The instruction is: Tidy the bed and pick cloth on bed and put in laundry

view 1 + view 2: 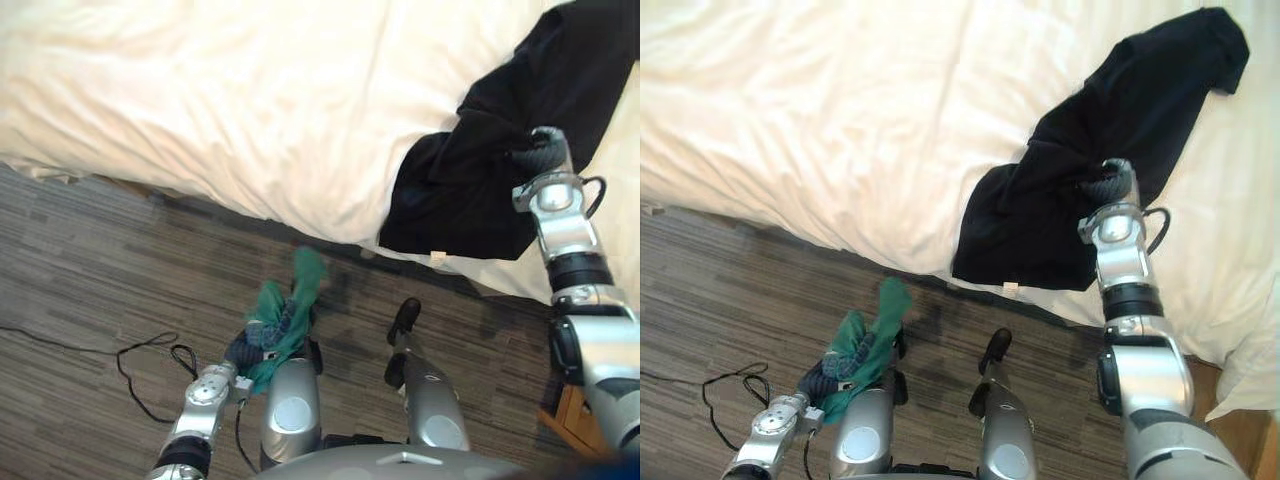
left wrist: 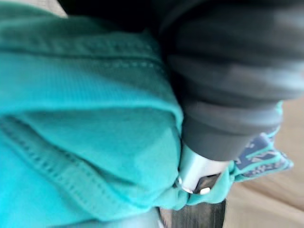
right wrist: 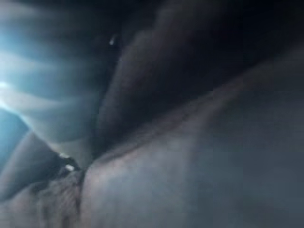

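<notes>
Rumpled white bedding on the bed (image 1: 250, 100) fills the upper part of both eye views, and a grey striped floor (image 1: 90, 290) runs across the lower part. At the upper right, the right hand (image 1: 541, 152) is pressed into the black cloth (image 1: 450, 200), with its dark cover showing above the silver wrist. Whether it grips the cloth cannot be told, since folds bunch up around it and the right wrist view shows dark fabric on every side. From the hand, the black cloth spreads up toward the top right corner and down to the bed's near edge, where it hangs a little over the side. A small pale tag (image 1: 437, 258) sits at its lower hem. At the lower left, over the floor and well apart from the bed, the left hand (image 1: 243, 352) is clenched round a green cloth (image 1: 290, 305). The left wrist view shows the teal fabric wadded tight against the hand's cover and a silver finger (image 2: 194, 171). From the hand, the green cloth sticks up in a loose point toward the bed's edge without reaching it.
</notes>
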